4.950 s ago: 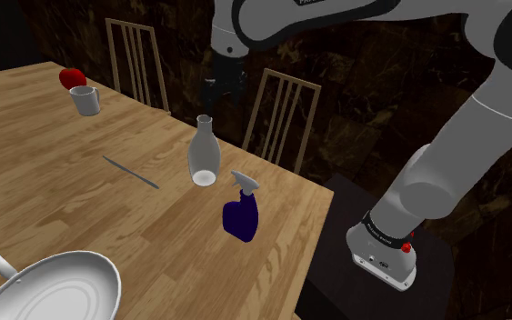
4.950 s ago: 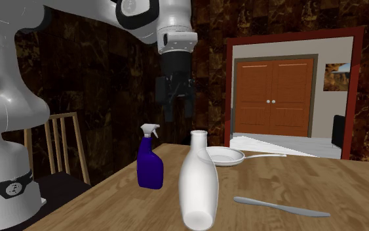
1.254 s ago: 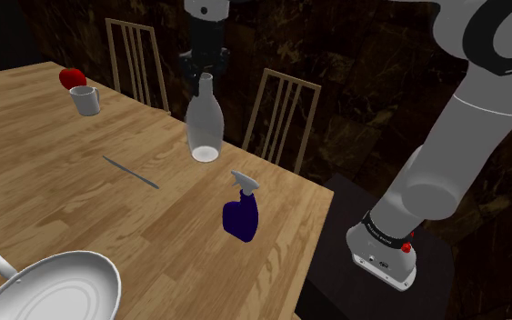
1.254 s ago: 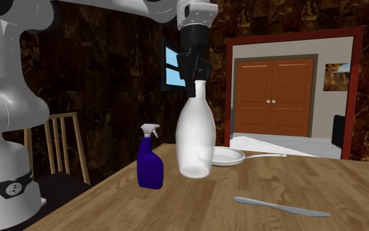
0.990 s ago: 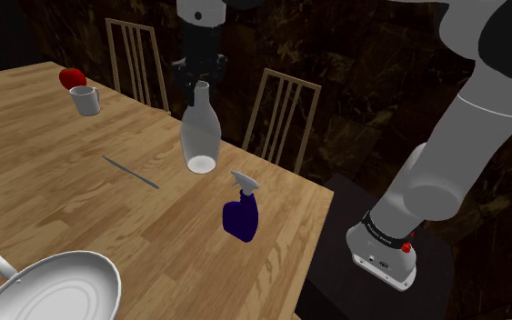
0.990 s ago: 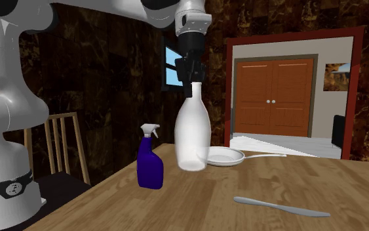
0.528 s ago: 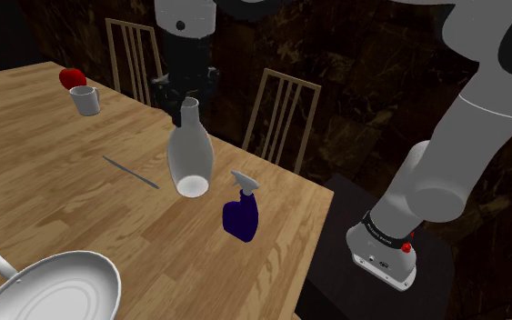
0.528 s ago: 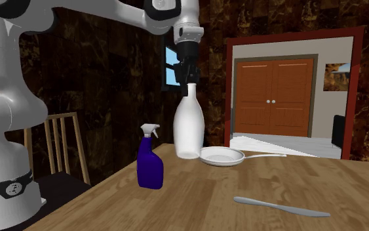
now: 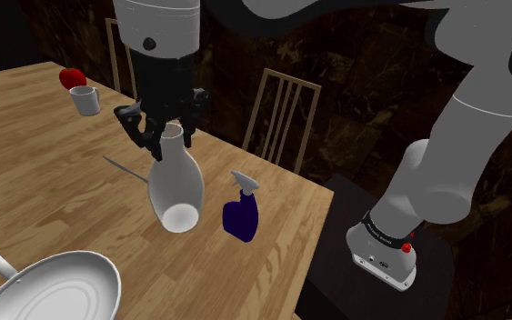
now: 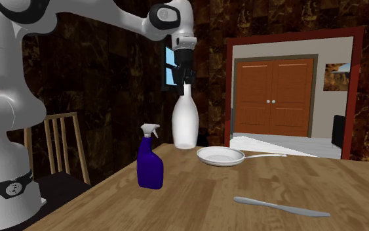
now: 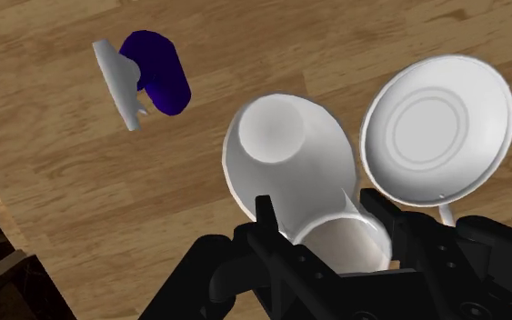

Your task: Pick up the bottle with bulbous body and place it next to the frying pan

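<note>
Bottle [image 9: 176, 186], white with a bulbous body, hangs from the end effector [image 9: 170, 136], which grips its narrow neck just under the mouth. In the wrist view we see the two black fingers [image 11: 265, 218] pressed on either side of the neck. The long axis runs near vertical, neck up and base down, with the base off the surface [image 9: 45, 200]. A blue spray bottle [image 9: 241, 214] stands just beside it, toward the shoulder view's right. The frying pan [image 9: 49, 291] lies the other way, toward that view's lower left, apart from the bottle. Looking down along the end effector, the pan's rim sits close beside the bottle's base. We judge the coming move to be a short carry toward the pan, then a straight drop along the bottle's axis. The base should land beside the rim, not on it.
</note>
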Controlling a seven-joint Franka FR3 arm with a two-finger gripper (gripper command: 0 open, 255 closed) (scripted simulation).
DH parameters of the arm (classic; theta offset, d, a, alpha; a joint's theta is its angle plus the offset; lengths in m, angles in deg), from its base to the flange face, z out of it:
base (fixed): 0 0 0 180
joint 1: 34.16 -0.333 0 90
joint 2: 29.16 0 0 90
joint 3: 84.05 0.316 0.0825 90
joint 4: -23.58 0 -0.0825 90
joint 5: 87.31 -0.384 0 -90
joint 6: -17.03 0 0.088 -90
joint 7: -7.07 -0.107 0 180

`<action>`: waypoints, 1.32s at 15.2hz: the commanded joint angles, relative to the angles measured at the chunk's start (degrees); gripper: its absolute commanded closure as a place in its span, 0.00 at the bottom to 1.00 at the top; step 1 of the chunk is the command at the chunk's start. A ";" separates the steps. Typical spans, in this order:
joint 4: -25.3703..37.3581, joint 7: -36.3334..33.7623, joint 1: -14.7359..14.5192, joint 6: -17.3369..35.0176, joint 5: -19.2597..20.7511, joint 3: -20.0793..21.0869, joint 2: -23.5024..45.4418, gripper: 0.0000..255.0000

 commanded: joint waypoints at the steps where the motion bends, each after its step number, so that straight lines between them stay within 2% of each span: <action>1: 1.96 -3.73 -2.17 -0.51 1.40 1.39 2.05 1.00; 20: -11.19 -5.18 -1.96 13.69 2.74 0.89 3.42 1.00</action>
